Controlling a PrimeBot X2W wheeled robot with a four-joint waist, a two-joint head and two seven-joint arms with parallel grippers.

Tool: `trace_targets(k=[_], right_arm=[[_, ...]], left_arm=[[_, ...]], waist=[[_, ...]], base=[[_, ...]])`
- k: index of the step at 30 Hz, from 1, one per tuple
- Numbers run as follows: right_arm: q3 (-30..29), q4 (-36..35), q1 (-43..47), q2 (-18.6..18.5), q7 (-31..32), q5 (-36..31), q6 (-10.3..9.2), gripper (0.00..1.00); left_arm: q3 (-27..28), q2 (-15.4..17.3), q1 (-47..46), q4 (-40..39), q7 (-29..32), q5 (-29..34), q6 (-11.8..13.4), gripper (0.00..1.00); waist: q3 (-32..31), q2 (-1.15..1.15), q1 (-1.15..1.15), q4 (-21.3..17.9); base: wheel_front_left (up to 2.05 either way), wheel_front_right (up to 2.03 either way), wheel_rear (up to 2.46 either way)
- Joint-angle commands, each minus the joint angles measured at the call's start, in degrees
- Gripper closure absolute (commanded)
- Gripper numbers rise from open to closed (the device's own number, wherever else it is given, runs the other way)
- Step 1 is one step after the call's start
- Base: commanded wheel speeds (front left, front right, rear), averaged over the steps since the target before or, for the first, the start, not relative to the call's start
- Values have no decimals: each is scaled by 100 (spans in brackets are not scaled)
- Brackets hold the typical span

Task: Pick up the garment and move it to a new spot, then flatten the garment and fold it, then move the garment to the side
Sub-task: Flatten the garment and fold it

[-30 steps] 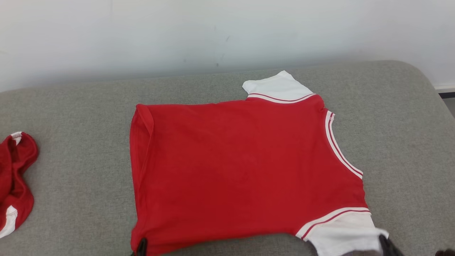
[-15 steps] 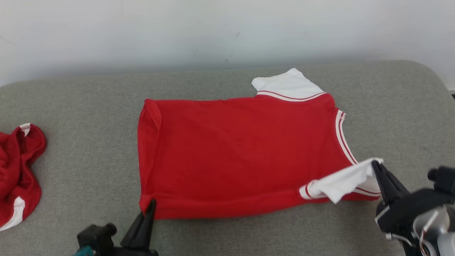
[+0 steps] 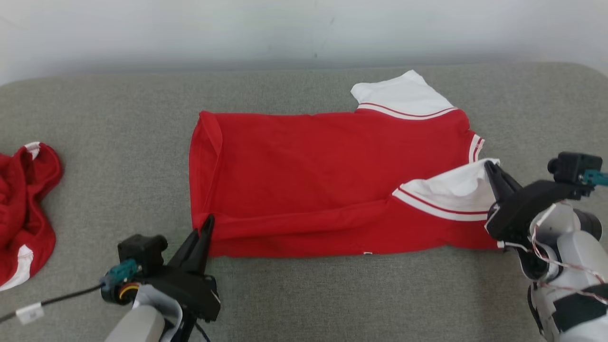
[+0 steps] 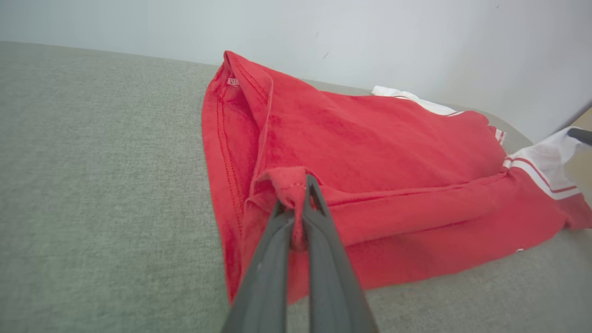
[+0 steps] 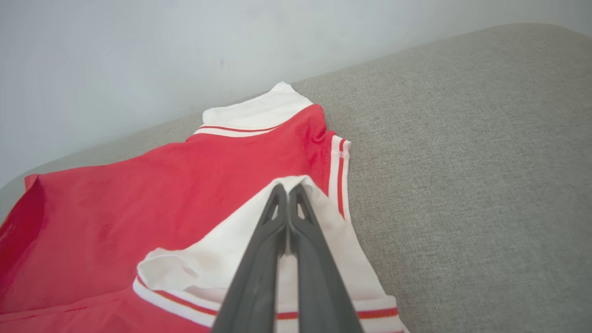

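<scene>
Fold goes toward the frame top
Your left fingers (image 3: 203, 240) and right fingers (image 3: 498, 179), closed tight, hold the garment (image 3: 332, 166) by its near edge; the far edge lies higher in the frame.

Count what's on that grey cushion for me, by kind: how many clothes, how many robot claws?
Red garments: 2, the jersey in the middle and a crumpled garment at the left edge.
Grippers: 2, the left gripper and the right gripper, each shut on the jersey.
Total: 4.
</scene>
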Motion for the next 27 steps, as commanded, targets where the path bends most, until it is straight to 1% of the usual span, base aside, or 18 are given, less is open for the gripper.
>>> trace_targets(k=[1,6,10,11,12,13,14,18,22,27], right_arm=[[67,232,-206,-34,-101,-62,3,100],[338,947,-691,-35,-411,-65,3,100],[560,1286,-899,-45,-711,41,3,100],[618,1362,-933,-50,-788,50,3,95],[684,1429,-958,-58,-872,62,3,61],[753,1478,-978,-51,-960,93,3,4],[805,1524,-991,-38,-1044,144,3,0],[1100,1605,-950,-180,-1454,204,3,0],[1356,1630,-701,-345,-1837,287,3,0],[1637,1569,-280,-558,-2116,370,3,0]], left_arm=[[-67,11,-182,132,5,-41,-1,100],[-339,17,-575,456,-24,-200,-4,100],[-462,43,-760,675,-77,-311,-5,100],[-459,52,-791,735,-105,-331,-5,68],[-462,47,-809,792,-119,-346,-5,29],[-448,39,-822,855,-136,-365,-5,0],[-431,28,-840,894,-143,-382,-4,0],[-340,-6,-785,945,-170,-418,-5,0],[32,-2,-463,681,-168,-282,-5,0],[395,-51,24,352,-170,-101,12,0]], waist=[[122,-1,-1,17],[225,-1,-1,34],[229,-1,-1,16],[221,-1,-1,10],[209,-1,-1,6],[193,-1,-1,-3],[178,-1,-1,-13],[101,-1,-1,-49],[6,-1,-1,-80],[-63,-1,-1,-130]], base=[[0,0,0],[0,0,0],[0,0,0],[0,0,0],[0,0,0],[0,0,0],[0,0,0],[0,0,0],[0,0,0],[0,0,0]])
